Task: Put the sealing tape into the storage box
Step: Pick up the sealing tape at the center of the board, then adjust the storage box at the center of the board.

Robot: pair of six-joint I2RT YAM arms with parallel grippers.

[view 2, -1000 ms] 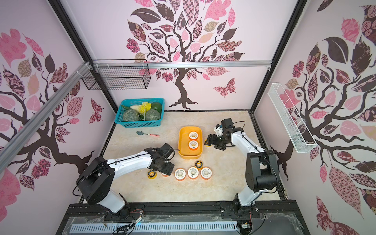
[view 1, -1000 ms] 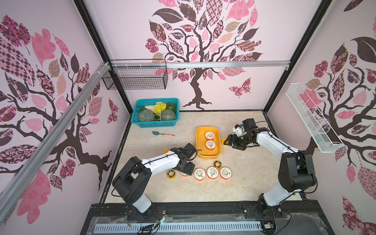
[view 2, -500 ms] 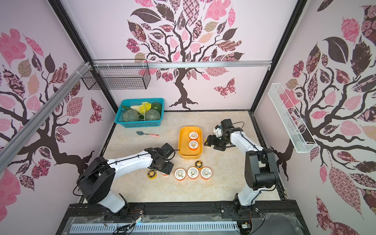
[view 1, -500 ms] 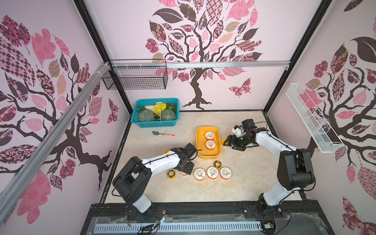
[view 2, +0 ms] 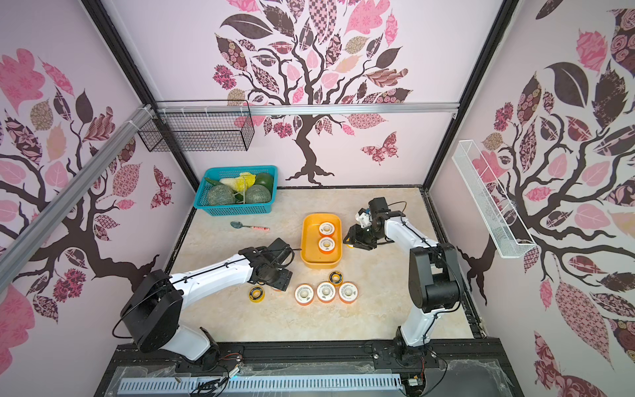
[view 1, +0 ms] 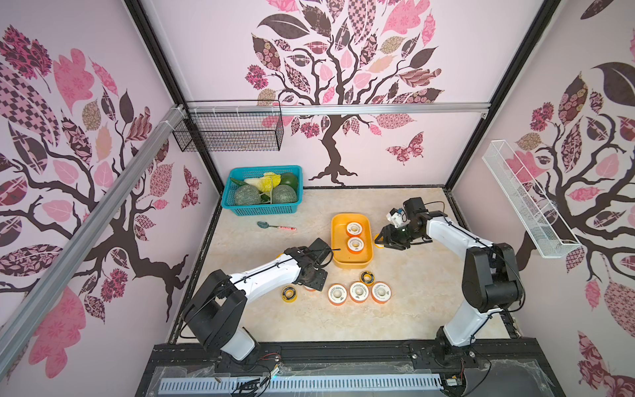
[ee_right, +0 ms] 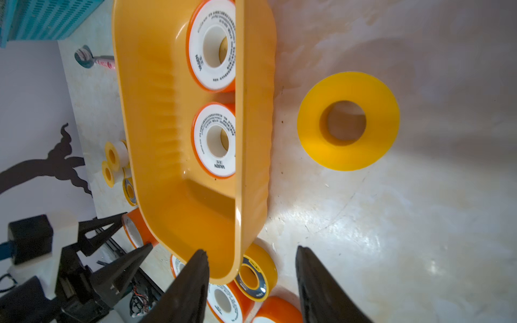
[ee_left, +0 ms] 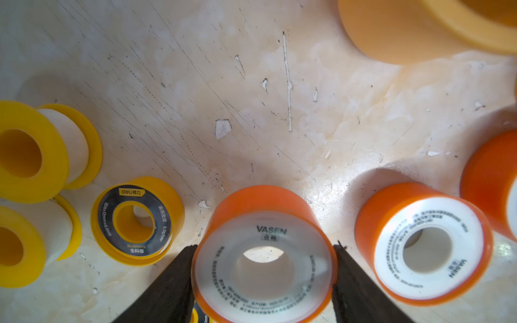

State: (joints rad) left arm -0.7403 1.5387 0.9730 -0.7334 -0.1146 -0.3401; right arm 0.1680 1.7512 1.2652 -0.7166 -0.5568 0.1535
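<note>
Left gripper (ee_left: 265, 247): jaws clamped on sides of orange spool (ee_left: 263, 221), among loose spools (ee_left: 422, 246) in front of box (view 1: 368, 240).
Judged best: lift straight up, clear neighbours, cross rim, set down in free near end.
Right gripper (ee_right: 251, 250): jaws apart, empty; yellow spool (ee_right: 348, 120) ahead, beside box.
Left arm (view 1: 261, 275): stretched low, wrist pointing down.

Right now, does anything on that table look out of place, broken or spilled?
A spoon lies loose between the teal basket and the storage box; it has nothing to do with the tape spools. Seen close in the left wrist view, the tabletop is scratched and chipped. Nothing looks spilled or broken.
</note>
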